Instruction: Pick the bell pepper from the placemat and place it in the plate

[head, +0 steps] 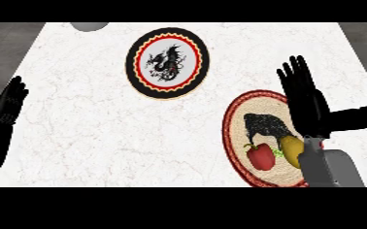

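Bench: I am looking steeply down at a white marbled bench (93, 126) that is filling most of the frame.
Plate: the plate (168, 63) is sitting in the upper middle of the frame, round, with a black rim, a red and yellow ring and a dark dragon figure on its white centre. Nothing is lying on it.
Placemat: the placemat (237, 126) is lying at the lower right of the frame, round, with a reddish patterned border and a pale woven centre bearing a black animal shape. It is well apart from the plate.
Bell pepper: the red bell pepper (261, 156) is resting on the lower part of the placemat, green stem pointing to the upper left. It is not yet lifted.
Yellow item: a yellow fruit or vegetable (291, 150) is sitting just beside the pepper on its right; I cannot tell what it is.
Right hand: my right hand (305, 99) is hovering over the right side of the placemat, fingers straight and spread, pointing toward the top of the frame, holding nothing.
Left hand: my left hand (10, 104) is showing at the left edge of the frame, open, fingers up, holding nothing.
Grey object: a grey rounded shape (90, 26) is peeking in at the upper left edge of the bench.
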### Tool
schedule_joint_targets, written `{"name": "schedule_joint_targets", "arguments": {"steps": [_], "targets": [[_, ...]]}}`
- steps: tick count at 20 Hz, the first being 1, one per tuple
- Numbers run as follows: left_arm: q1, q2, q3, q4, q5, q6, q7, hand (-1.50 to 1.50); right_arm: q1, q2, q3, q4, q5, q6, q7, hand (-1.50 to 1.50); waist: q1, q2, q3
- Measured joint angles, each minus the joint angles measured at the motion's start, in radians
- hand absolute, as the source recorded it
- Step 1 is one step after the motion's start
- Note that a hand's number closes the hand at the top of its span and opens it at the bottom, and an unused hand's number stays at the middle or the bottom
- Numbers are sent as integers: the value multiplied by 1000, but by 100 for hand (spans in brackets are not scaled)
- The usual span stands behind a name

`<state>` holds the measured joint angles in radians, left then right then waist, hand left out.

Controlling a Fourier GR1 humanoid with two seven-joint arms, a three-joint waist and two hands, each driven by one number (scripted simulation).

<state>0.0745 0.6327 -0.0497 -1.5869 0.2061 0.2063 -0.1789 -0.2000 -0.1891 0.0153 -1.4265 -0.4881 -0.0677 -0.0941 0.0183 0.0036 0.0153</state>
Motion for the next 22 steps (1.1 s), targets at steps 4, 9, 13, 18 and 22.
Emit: {"name": "schedule_joint_targets", "arguments": {"steps": [4,9,13,18,22], "targets": [[-9,-57,-43,19,-5,29,73,0,-28,-49,122,-55,44,147,23,150,-11,-2,-10],[19,-120,-91,62,21,33,146,0,-161,-242,228,-181,273,286,-21,150,-24,-38,-32],[6,-180,-116,92,41,57,208,0,-130,-346,276,-231,500,272,-202,150,-49,-23,-23],[-40,-247,-164,98,17,109,275,0,26,-318,307,-103,442,368,-473,-150,-36,0,-13],[-77,-268,-178,105,4,125,322,0,51,-392,360,-40,579,409,-675,-150,-25,0,-13]]}}
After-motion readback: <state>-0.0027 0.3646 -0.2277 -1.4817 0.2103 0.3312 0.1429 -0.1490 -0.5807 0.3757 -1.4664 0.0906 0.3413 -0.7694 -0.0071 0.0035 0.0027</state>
